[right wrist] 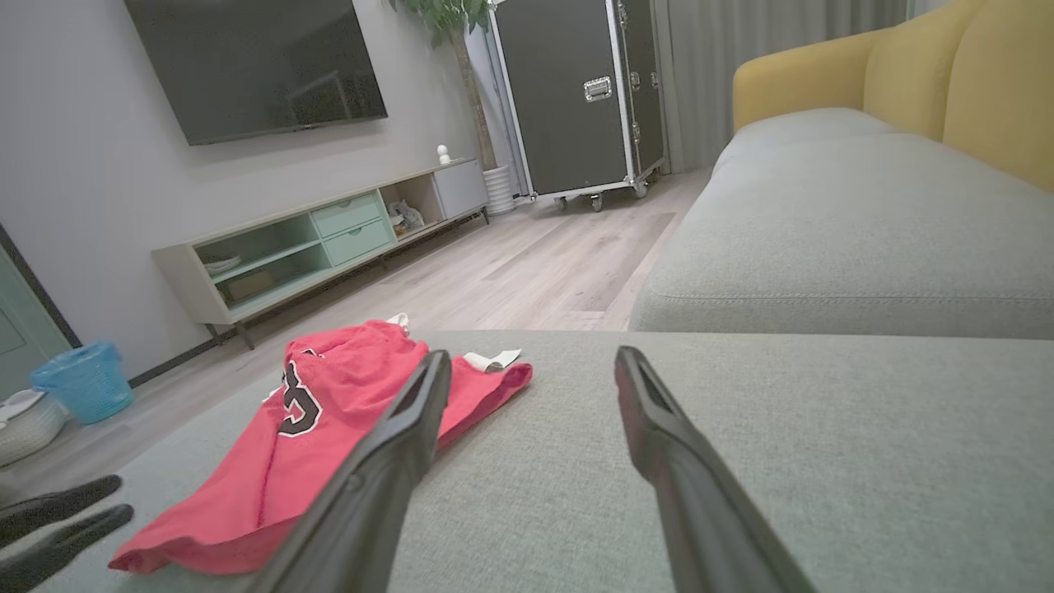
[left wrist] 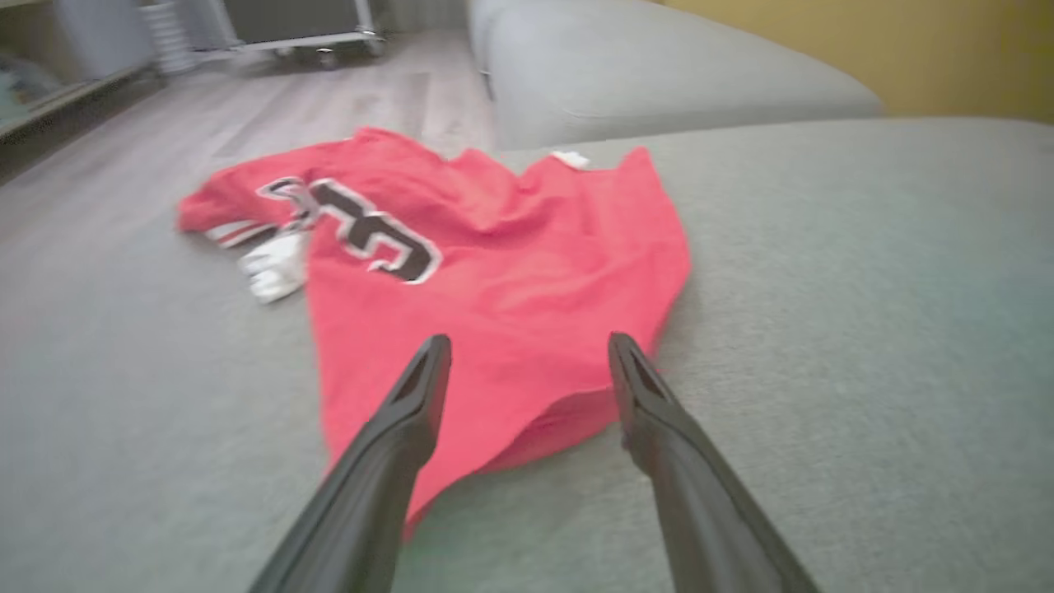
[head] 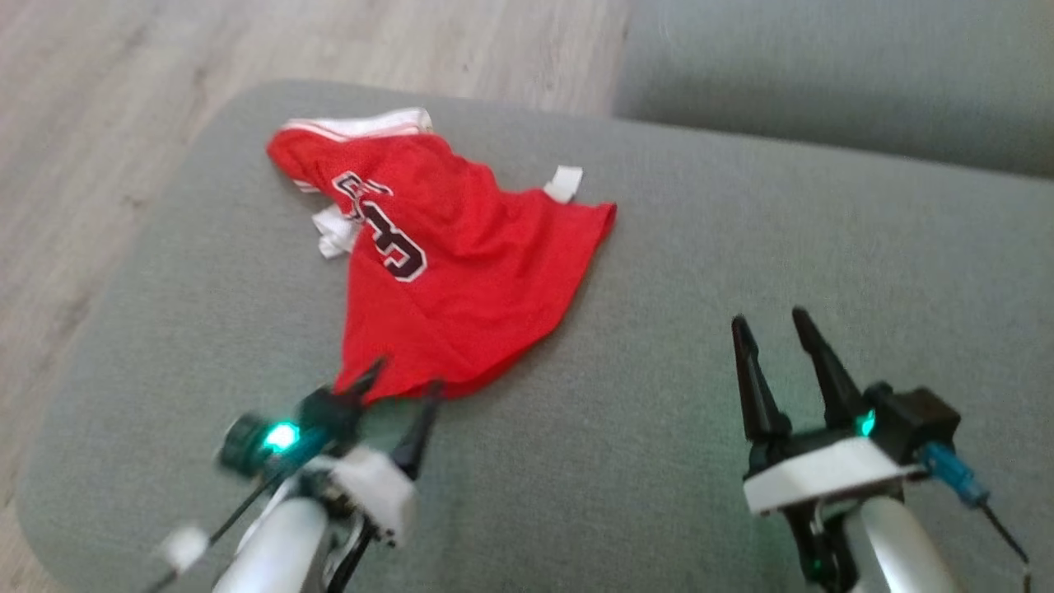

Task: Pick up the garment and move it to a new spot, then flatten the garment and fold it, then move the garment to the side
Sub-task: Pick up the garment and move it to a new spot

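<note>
Blur smears the left claw in the head view, so its finger outlines are soft there. The left wrist view shows both fingers spread wide with nothing between them. Their tips sit over the near hem of the garment, and whether they touch the cloth cannot be told. The garment, a red jersey with white trim, lies crumpled on the grey sofa cushion. It runs away from the left claw and a little to its left, towards the cushion's far edge and the wooden floor. Its dark number is caught in a crease and cannot be read whole. A white strip pokes out at its left side and a white tab at its far right corner. In the right wrist view, that claw's own left finger covers part of the garment's edge. The right claw hangs over bare cushion, well apart from the garment, which lies ahead and to its left. Its fingers are parted wide and hold nothing.
</note>
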### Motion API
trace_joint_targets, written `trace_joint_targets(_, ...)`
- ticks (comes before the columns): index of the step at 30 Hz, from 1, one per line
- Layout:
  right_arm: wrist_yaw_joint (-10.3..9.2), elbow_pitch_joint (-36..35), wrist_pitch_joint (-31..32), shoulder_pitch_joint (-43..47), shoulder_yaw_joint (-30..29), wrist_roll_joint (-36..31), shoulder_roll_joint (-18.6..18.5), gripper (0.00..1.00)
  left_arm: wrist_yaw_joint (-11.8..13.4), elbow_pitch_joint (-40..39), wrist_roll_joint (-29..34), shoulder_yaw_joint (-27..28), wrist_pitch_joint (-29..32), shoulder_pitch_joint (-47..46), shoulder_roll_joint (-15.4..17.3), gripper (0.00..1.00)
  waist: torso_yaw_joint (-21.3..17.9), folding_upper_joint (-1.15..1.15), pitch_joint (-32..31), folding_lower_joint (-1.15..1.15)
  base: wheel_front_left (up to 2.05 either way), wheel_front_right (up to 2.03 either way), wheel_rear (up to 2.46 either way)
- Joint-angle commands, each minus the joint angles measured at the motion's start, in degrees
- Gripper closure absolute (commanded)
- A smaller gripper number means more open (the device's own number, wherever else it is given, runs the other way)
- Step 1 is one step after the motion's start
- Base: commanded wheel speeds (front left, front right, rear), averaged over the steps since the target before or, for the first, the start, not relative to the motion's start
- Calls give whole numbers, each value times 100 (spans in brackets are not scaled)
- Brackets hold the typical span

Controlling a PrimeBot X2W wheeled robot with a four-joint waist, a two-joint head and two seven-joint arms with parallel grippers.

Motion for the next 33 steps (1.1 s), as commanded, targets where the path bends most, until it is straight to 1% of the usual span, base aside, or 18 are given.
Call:
trace_joint_targets(1,11,-251,-36,-389,93,-93,-16,0,-10,-72,-179,-376,154,-590,260,0,-183,0,346,-1,0,0,0)
trace_joint_targets(3,11,-275,-36,-472,62,-135,-16,0,-12,84,-368,-921,346,-901,508,0,-264,0,505,-1,0,0,0)
trace_joint_targets(4,11,-275,-36,-472,62,-135,-16,0,-12,84,-368,-921,346,-901,508,0,-264,0,505,-1,0,0,0)
trace_joint_targets(5,11,-283,-36,-510,54,-147,-16,0,-12,162,-455,-1129,408,-1052,619,0,-309,0,586,-1,0,0,0)
trace_joint_targets(6,11,-286,-36,-576,39,-160,-16,0,-12,336,-572,-1484,463,-1348,803,0,-390,0,725,-1,0,0,0)
trace_joint_targets(7,11,-289,-36,-613,45,-170,-16,0,-13,430,-620,-1645,488,-1482,874,0,-433,0,790,-1,0,0,0)
trace_joint_targets(11,11,-308,-36,-733,47,-201,-16,0,-13,832,-857,-2175,721,-1908,1014,0,-582,0,984,-1,0,0,0)
trace_joint_targets(15,11,-331,-36,-804,9,-221,-16,0,-13,1050,-1157,-2680,860,-2204,1110,0,-702,0,1091,-1,0,0,0)
trace_joint_targets(19,11,-327,-36,-846,-8,-233,-16,0,-14,1115,-1631,-3141,970,-2372,1204,0,-786,0,1131,-1,0,0,0)
trace_joint_targets(22,11,-330,-36,-868,-6,-227,-16,0,-14,1200,-1967,-3424,1164,-2463,1282,0,-832,0,1134,-1,0,0,0)
trace_joint_targets(23,11,-332,-36,-876,-2,-220,-16,0,-14,1232,-2063,-3510,1239,-2488,1303,30,-847,0,1132,-1,0,0,0)
trace_joint_targets(24,11,-332,-36,-881,0,-216,-16,0,-14,1256,-2159,-3587,1297,-2509,1322,89,-860,0,1126,-1,0,0,0)
trace_joint_targets(25,11,-329,-36,-884,0,-211,-16,0,-14,1279,-2260,-3660,1362,-2521,1336,100,-871,0,1116,-1,0,0,0)
trace_joint_targets(27,11,-324,-36,-881,-4,-208,-16,0,-14,1302,-2432,-3818,1466,-2551,1373,100,-887,0,1093,-1,0,0,0)
trace_joint_targets(29,11,-314,-36,-875,-4,-207,-16,0,-14,1319,-2563,-3896,1420,-2592,1417,100,-902,0,1052,-1,0,0,0)
trace_joint_targets(31,11,-295,-36,-859,-2,-202,-16,0,-14,1353,-2632,-3918,1245,-2644,1452,100,-918,0,984,-1,0,0,0)
trace_joint_targets(33,11,-280,-36,-844,6,-182,-16,0,13,1404,-2650,-3815,866,-2719,1467,100,-943,0,893,-1,0,0,0)
